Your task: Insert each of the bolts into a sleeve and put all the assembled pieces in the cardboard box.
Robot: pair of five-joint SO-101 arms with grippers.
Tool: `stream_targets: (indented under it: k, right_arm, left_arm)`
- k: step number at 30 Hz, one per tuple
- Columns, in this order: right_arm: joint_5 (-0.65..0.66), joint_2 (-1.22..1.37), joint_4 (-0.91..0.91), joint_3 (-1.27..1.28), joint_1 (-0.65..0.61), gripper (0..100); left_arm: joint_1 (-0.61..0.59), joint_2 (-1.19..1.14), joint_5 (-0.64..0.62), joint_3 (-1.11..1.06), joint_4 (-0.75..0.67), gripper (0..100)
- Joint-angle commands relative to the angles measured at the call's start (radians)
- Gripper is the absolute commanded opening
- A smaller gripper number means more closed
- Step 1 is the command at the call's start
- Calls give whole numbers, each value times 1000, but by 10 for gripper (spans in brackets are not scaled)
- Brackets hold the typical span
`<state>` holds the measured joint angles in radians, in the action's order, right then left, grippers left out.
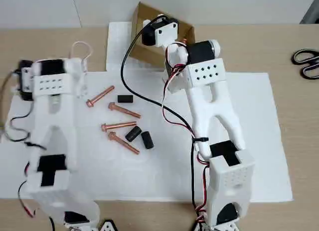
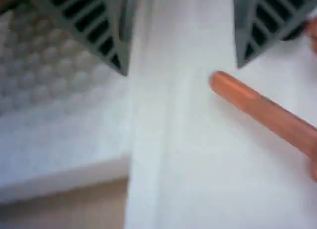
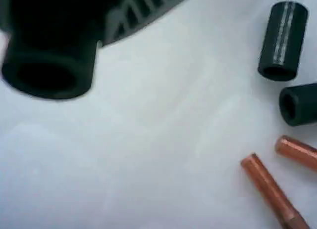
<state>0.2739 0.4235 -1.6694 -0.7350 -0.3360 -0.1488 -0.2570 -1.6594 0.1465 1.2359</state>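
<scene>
Several copper bolts (image 1: 124,110) and three black sleeves (image 1: 133,133) lie loose on the white sheet (image 1: 149,176) between the arms. My left gripper (image 1: 82,87) hangs low over the sheet's left part, open; in the left wrist view its grey fingers (image 2: 106,33) stand apart, with the end of a bolt (image 2: 252,108) just beyond them. My right gripper (image 1: 158,34) is at the cardboard box (image 1: 142,14), shut on a black sleeve (image 3: 49,70). Two loose sleeves (image 3: 283,41) and two bolt ends (image 3: 270,184) show past it.
The open cardboard box stands at the back centre, tilted. Scissors (image 1: 308,62) lie on the wooden table at the far right. The sheet's left edge and a strip of bare table (image 2: 64,204) lie beside my left gripper. Cables run along both arms.
</scene>
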Motion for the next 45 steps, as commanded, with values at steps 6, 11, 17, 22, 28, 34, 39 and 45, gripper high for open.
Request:
stream_targets:
  k: [6,11,17,22,28,34,39,45]
  right_arm:
    - [-6,-73,-4,-5,7,6]
    - [-6,-73,-5,-5,7,6]
    - [-9,-71,1,-5,7,5]
    - [-9,-71,-5,-5,7,5]
    - [-9,-71,-5,-5,7,5]
    - [-6,-71,2,-5,7,5]
    - [-9,-70,1,-5,-1,5]
    - [-5,-71,2,-6,-21,5]
  left_arm:
    - [28,-138,-97,59,-158,137]
    - [5,-149,-109,59,-176,137]
    - [25,-138,-115,64,-221,137]
    - [84,-107,-117,70,-152,137]
    - [81,-52,-176,94,-117,134]
    - [97,-49,-178,91,-63,134]
    - [98,-138,-149,91,-74,134]
    - [61,-150,-144,93,-55,136]
